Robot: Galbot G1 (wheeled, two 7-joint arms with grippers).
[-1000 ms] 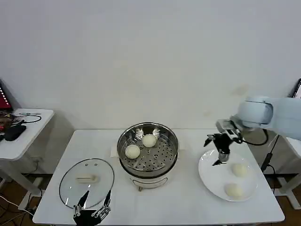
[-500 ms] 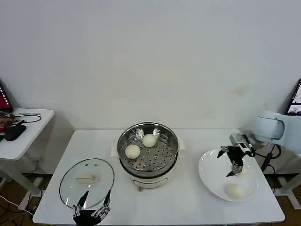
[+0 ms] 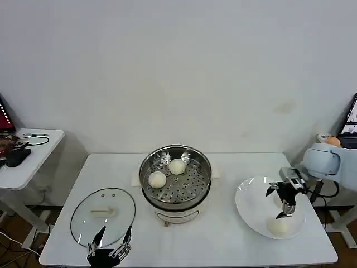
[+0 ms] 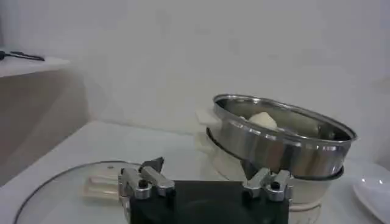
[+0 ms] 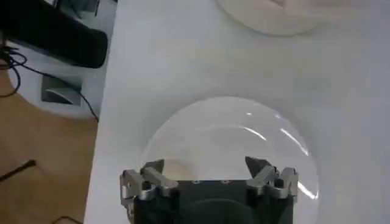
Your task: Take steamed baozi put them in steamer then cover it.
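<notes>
The steel steamer (image 3: 195, 187) stands mid-table on its white base, with two baozi (image 3: 157, 179) (image 3: 177, 166) inside. In the left wrist view the steamer (image 4: 280, 137) shows one baozi (image 4: 262, 120) over its rim. On the white plate (image 3: 252, 207) lie two more baozi (image 3: 277, 225). My right gripper (image 3: 280, 202) hangs open over the plate's far right part, just above one of those baozi. In the right wrist view my right gripper (image 5: 207, 167) is open over the plate (image 5: 231, 134). The glass cover (image 3: 103, 215) lies flat at the front left. My left gripper (image 3: 109, 245) waits open at its near edge.
A side table (image 3: 28, 159) with cables and dark items stands at the left. The white wall runs close behind the table. The table's right edge is next to the plate, with a black stand (image 5: 55, 33) and cables on the floor beyond it.
My right gripper has swung right from the plate's near-steamer rim and come down over the plate, now covering one of its two baozi. The left arm has not moved.
</notes>
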